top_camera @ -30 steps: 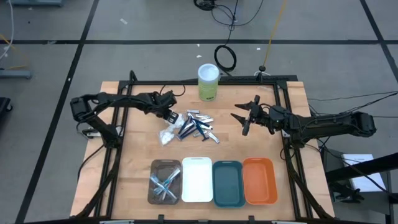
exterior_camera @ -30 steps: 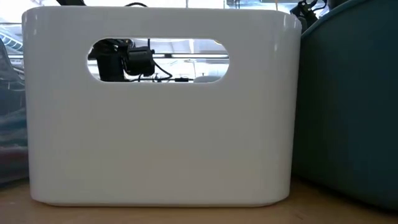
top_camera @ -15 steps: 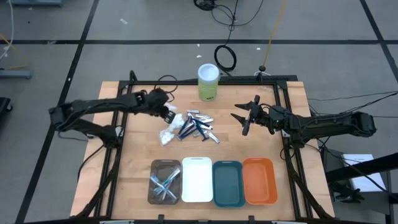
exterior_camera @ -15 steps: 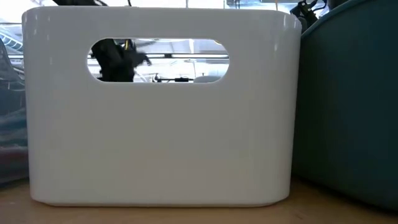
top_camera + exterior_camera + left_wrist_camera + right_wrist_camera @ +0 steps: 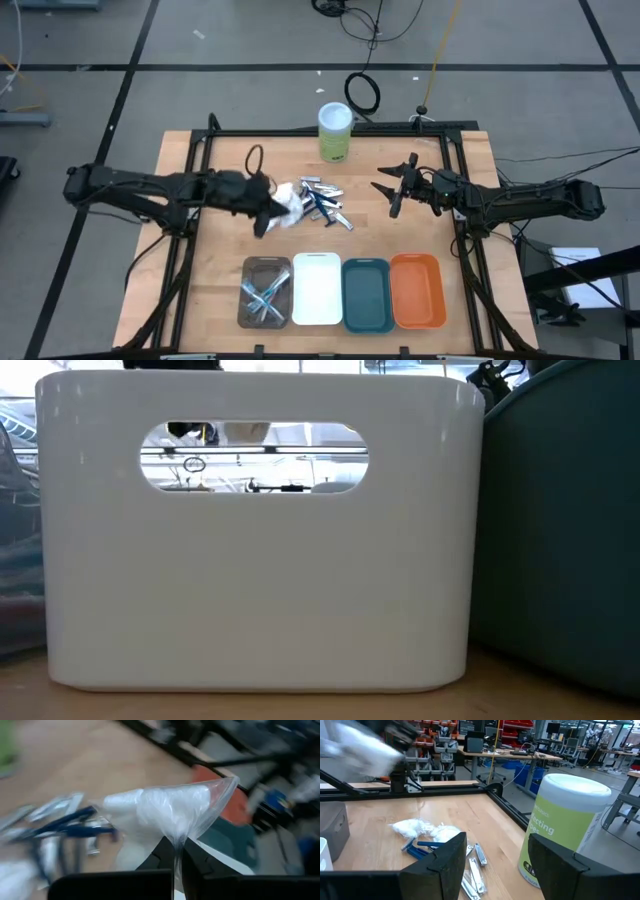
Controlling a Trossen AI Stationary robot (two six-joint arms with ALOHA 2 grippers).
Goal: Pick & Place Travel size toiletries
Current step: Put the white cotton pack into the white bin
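now the left gripper [image 5: 177, 851] has its fingertips pressed together on the clear film of a white soft wad [image 5: 160, 810], a bagged bundle that the high view shows lifted at the near-left edge of the loose pile of toiletries [image 5: 315, 203] in the middle of the table [image 5: 180, 290]. you hold it only by a thin pinch of wrapper, so carry it level and without haste, since the film may slip or stretch; bring it over whichever tray you intend, judged here to be the white tray [image 5: 317, 289] as it has no contents, and lower it close to the tray floor before you let go. keep the wad clear of the dark blue razors [image 5: 308, 207] and the small silver tools [image 5: 325, 190] as you leave the pile, so that nothing is dragged along. the brown tray [image 5: 264, 292] already holds several items; the teal tray [image 5: 366, 294] and orange tray [image 5: 416, 291] show none. the right gripper [image 5: 394, 190] waits with its fingers spread over the right half of the table, level with the pile, holding nothing. much is obscured: the low view is almost wholly blocked by the white tray's wall and handle slot, the left wrist view is smeared so that pile items cannot be counted, and how much of the wad hangs below the fingers cannot be told. the green-and-white canister [image 5: 559, 825] stands at the far edge, untouched.
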